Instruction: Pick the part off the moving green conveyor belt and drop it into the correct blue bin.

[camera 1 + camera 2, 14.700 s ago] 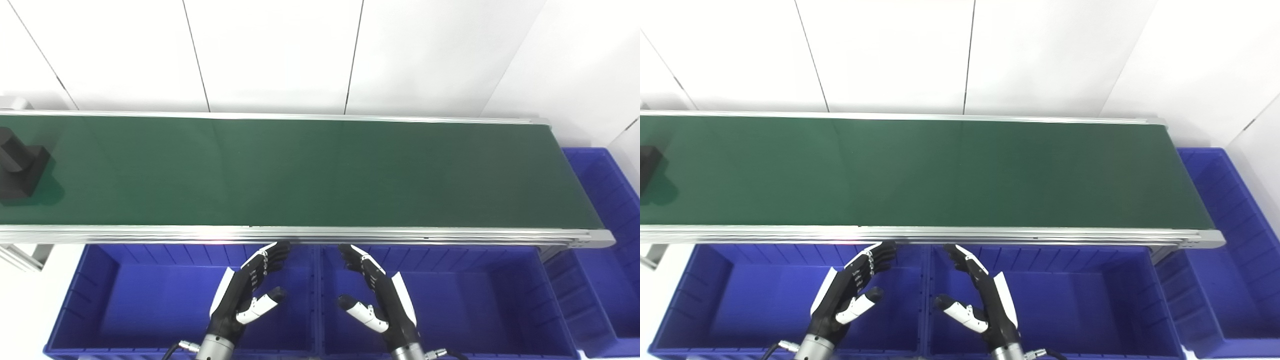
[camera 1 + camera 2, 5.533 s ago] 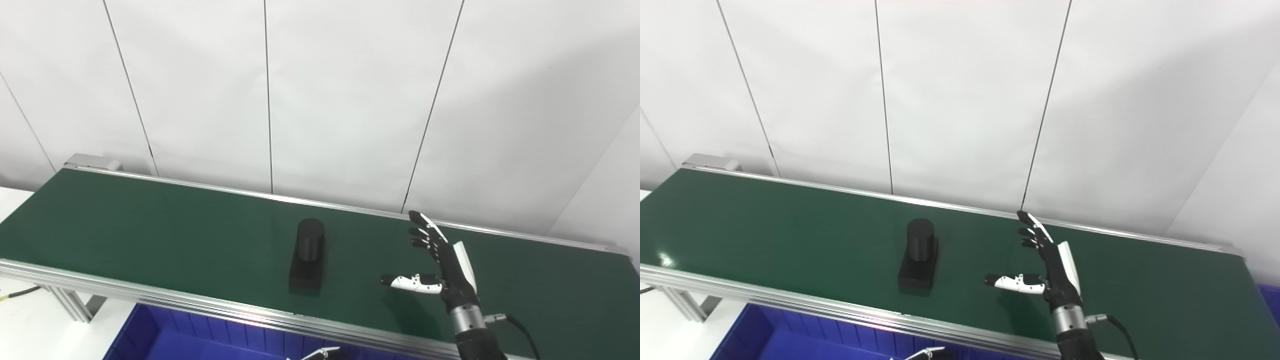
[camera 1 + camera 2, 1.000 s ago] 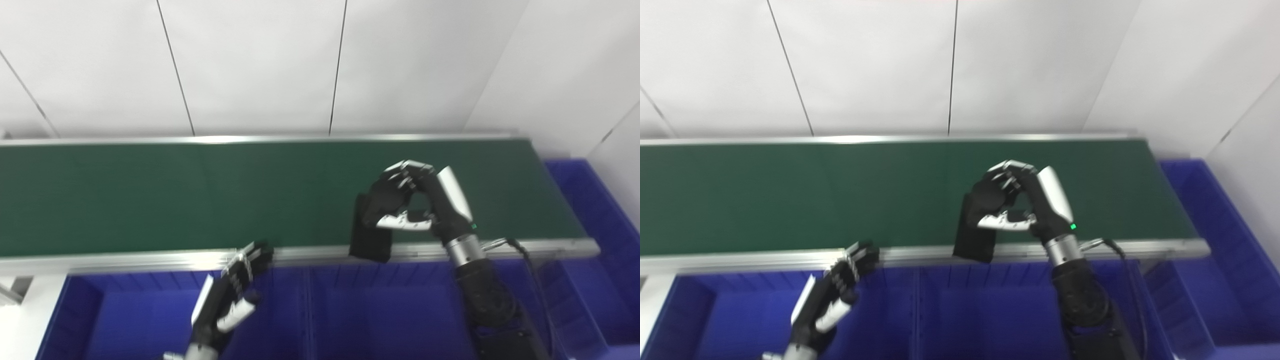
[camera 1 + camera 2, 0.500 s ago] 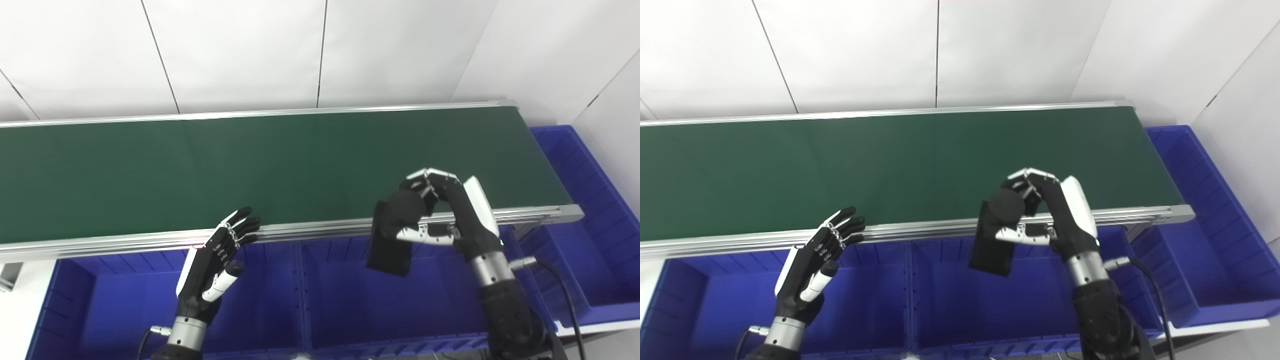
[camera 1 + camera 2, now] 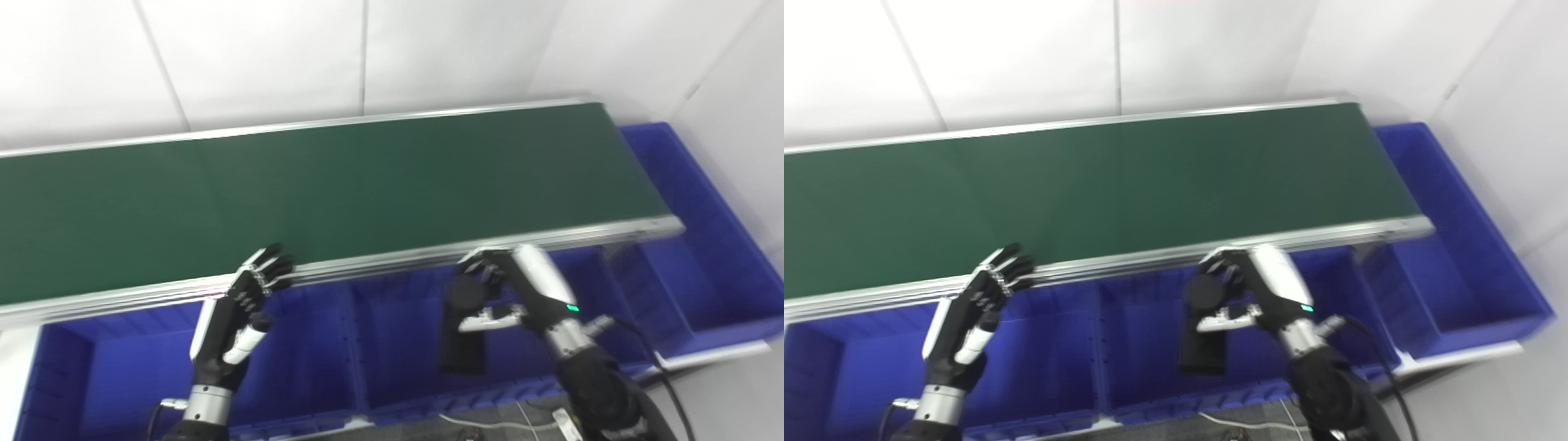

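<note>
Pick is done as far as I can see: the part (image 5: 463,331) is off the belt (image 5: 343,177) and in my right hand (image 5: 520,294), fingers wrapped round its round top end, thumb across the front. It's hanging over the middle bin (image 5: 398,343), below the belt's near rail, not yet released. What's left, I reckon: confirm that's the correct bin, let go, pull the arm back.

Orientation: long axis runs roughly vertical in both views. Cylinder end up, inside my grip; blocky square base pointing down into the bin, tilted slightly. Can't tell whether the base touches the bin floor; looks clear of it, but frames are a bit blurred.

Left hand (image 5: 242,318) holds nothing, fingers spread and pointing up twd the rail, over the left bin (image 5: 92,367). Third bin (image 5: 692,245) sits past the belt end, far right. Belt carries nothing else in view.
</note>
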You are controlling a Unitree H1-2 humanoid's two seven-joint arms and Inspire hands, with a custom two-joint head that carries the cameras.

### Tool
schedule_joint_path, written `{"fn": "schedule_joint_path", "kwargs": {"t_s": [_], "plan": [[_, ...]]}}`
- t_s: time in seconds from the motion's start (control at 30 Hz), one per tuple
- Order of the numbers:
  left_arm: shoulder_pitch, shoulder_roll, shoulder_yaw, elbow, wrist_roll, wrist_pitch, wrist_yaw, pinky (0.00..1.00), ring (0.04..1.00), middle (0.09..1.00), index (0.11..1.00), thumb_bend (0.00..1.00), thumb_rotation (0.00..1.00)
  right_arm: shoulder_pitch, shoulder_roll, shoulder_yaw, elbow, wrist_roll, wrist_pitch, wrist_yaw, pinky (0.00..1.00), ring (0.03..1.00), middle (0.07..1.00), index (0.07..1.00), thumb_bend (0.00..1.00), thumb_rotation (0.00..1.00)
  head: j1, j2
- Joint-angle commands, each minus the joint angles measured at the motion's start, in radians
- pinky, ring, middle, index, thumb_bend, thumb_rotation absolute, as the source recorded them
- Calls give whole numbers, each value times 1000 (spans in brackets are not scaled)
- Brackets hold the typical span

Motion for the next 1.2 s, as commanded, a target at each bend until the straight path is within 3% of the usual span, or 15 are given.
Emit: {"fn": "schedule_joint_path", "kwargs": {"t_s": [0.0,0.17,0.37,0.57,0.93,1.1,1.17], "plan": [[-12,-11,-4,-32,-3,-36,-12,753,803,810,848,887,752,-41,-28,17,9,-26,-10,0,262,318,419,523,519,0,6,-1],[-9,-23,-8,-40,-12,-36,-24,753,801,800,845,873,740,-104,-58,103,169,-106,-59,-34,267,316,408,516,519,0,20,-4],[-2,-29,-4,-52,-14,-37,-30,747,803,804,844,871,735,-172,-49,174,347,-143,-62,-108,316,365,426,516,522,0,34,-5],[3,-29,-3,-56,-8,-36,-31,745,801,805,847,866,748,-216,-20,199,466,-145,-34,-155,304,362,426,522,521,0,54,-8],[9,-26,11,-53,-9,-36,-42,740,797,801,845,863,743,-235,0,201,532,-125,-32,-192,267,324,411,520,519,0,67,-13],[9,-25,14,-48,-7,-36,-43,742,795,796,843,867,740,-227,-7,197,499,-103,-22,-169,370,443,459,526,523,8,70,-14],[10,-25,13,-47,-5,-36,-40,742,793,797,841,872,741,-222,-12,198,485,-101,-22,-165,438,523,581,503,522,123,73,-16]]}}
